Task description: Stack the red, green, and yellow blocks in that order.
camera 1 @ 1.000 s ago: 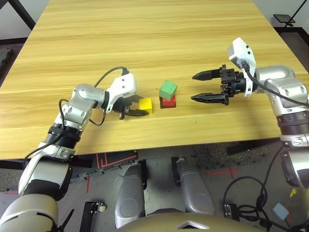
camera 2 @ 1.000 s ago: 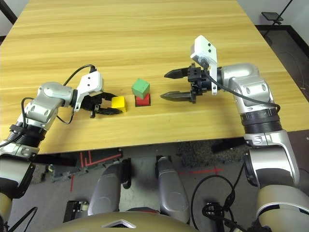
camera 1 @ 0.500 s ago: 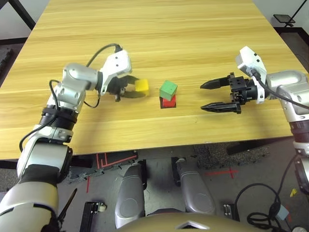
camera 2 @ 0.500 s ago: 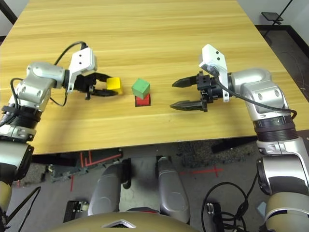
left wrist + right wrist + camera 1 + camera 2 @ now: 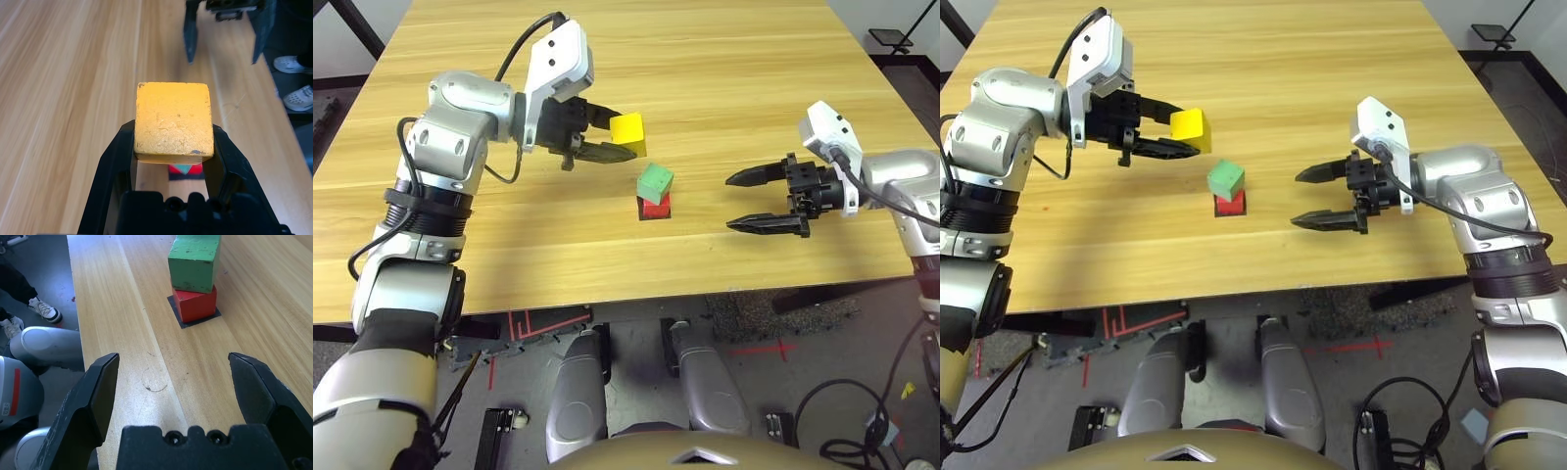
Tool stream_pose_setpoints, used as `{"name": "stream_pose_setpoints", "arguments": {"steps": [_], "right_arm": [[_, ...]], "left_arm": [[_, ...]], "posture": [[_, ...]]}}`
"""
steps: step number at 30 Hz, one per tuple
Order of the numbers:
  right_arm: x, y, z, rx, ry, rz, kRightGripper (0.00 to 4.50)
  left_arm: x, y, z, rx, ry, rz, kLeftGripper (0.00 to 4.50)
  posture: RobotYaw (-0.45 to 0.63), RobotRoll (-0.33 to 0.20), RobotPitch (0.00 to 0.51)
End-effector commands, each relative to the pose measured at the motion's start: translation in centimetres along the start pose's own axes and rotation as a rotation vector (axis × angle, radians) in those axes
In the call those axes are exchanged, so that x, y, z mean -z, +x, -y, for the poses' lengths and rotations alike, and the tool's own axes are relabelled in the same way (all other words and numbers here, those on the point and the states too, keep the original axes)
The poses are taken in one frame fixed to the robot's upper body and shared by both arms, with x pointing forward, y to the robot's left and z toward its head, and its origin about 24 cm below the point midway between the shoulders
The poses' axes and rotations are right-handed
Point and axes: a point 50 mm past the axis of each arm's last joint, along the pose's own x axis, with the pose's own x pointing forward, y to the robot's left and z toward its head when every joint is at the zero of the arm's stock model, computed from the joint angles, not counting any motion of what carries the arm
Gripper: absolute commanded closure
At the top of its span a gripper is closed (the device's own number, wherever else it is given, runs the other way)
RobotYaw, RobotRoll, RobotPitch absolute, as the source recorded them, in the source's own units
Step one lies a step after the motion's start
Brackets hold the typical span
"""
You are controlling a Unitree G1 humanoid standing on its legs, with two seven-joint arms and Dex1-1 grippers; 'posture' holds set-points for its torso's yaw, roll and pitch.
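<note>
The left wrist view shows the left gripper (image 5: 173,161) clamped on the matte yellow block (image 5: 173,121); the right gripper (image 5: 168,387), spread wide and empty, faces the green block (image 5: 193,262) on the red block (image 5: 195,303) at 12 o'clock.

Green block (image 5: 656,181) sits askew on red block (image 5: 655,206); yellow block (image 5: 628,130) is held aloft.

1. Silver, rounded forearm shells with black ribbed wrist collars.
2. White box-shaped camera modules sit atop each wrist.
3. Black cables loop along both arms.
4. Left gripper (image 5: 610,134) and right gripper (image 5: 749,202): tapered black fingers.
</note>
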Motion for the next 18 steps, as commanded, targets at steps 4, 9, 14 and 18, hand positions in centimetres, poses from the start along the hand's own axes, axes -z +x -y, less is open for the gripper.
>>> {"name": "stream_pose_setpoints", "arguments": {"steps": [4,9,14,18], "right_arm": [[-0.2,-0.3,-0.2,0.018,-0.011,0.0,0.0],[-0.3,-0.1,-0.2,0.023,-0.012,0.009,0.0],[-0.5,0.1,-0.1,0.023,-0.013,0.018,0.0],[-0.5,0.1,-0.2,0.023,-0.014,0.021,0.0]], "left_arm": [[-1.1,1.7,1.7,0.054,-0.011,0.044,2.52],[0.3,3.2,1.8,0.047,-0.024,0.032,2.52],[2.4,3.9,0.8,0.026,-0.025,-0.017,2.52],[2.8,3.9,0.3,0.024,-0.013,-0.026,2.52]], "posture": [[0.2,0.026,0.198],[0.2,0.027,0.198],[0.2,0.025,0.199],[0.19,0.025,0.199]]}}
